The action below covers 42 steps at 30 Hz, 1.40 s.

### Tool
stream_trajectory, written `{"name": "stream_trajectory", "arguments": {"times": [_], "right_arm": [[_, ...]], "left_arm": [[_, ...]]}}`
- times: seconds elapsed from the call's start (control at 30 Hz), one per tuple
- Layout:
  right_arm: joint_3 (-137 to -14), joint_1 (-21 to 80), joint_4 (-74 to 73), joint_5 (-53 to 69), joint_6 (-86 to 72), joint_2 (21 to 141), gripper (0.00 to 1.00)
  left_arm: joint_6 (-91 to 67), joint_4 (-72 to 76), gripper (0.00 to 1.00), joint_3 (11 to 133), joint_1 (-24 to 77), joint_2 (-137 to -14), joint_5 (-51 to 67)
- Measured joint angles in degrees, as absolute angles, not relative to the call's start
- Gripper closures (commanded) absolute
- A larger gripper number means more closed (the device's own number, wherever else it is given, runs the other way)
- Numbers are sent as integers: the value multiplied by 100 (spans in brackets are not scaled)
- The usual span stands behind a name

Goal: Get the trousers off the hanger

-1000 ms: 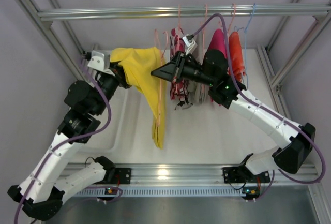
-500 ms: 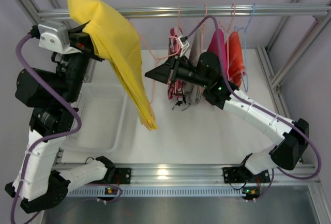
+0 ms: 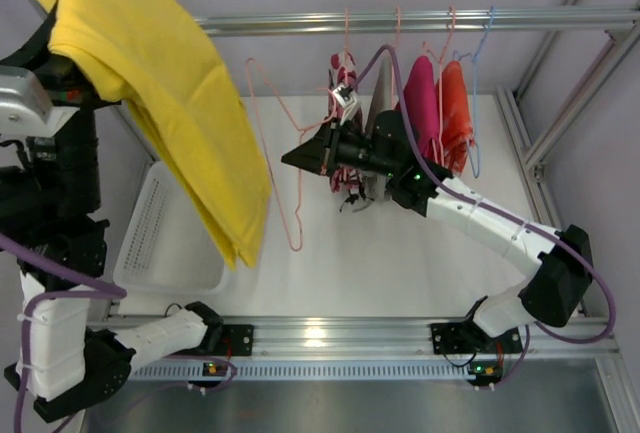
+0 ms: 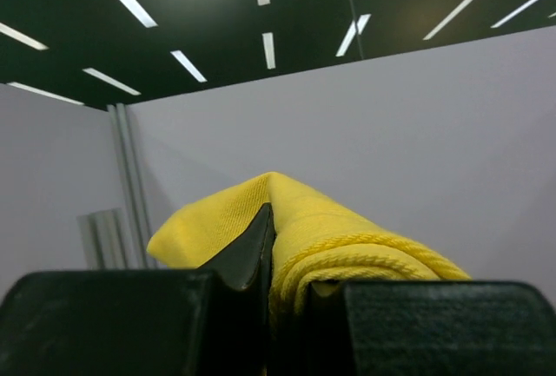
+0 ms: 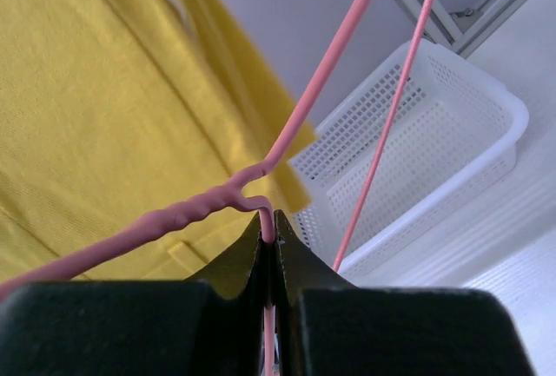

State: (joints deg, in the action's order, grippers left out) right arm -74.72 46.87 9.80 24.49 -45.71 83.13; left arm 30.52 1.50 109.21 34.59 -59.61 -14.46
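Note:
The yellow trousers [image 3: 160, 83] hang high at the left, clear of the pink wire hanger [image 3: 283, 143], and drape down to a low corner. In the top view the cloth partly hides my left gripper. In the left wrist view my left gripper [image 4: 278, 250] is shut on a rolled fold of the yellow trousers [image 4: 347, 237]. My right gripper [image 3: 287, 159] is shut on the bare hanger. In the right wrist view my right gripper [image 5: 271, 220] pinches the hanger [image 5: 174, 220] at its twisted neck, with the yellow trousers [image 5: 87, 89] behind.
Patterned [image 3: 345, 178], grey [image 3: 381, 103], magenta [image 3: 420, 93] and orange [image 3: 456, 103] trousers hang on hangers from the metal rail [image 3: 300, 23]. A white mesh basket [image 3: 165, 243] sits on the table at the left, below the yellow cloth. Frame posts stand at both sides.
My left arm has swung up and to the left, pulling the yellow trousers off the pink hanger. The hanger is now bare and still pinched by my right gripper.

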Motion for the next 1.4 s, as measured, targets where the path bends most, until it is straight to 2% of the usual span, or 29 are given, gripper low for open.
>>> {"name": "stream_trajectory", "arguments": {"times": [0.3,0.63,1.0,1.2,1.4], "right_arm": [[-7450,4823,974,2429,-4431,8313,100],[-7450,4862,915,2427,-4241,8313,100],[-7450,4862,840,2425,-4215,8313,100],[-7452,4862,808,2425,-4215,8313,100],[-7478,4862,794,2427,-4219,8315,100]], "left_arm": [[4600,403,100,10702,3459,-5186,-2161],[6556,652,100,8114,3465,-3291,-3131],[7314,274,100,6705,3498,-2294,-3800],[7548,106,100,6361,3498,-2196,-4060],[7848,95,100,6694,3505,-2458,-4368]]}}
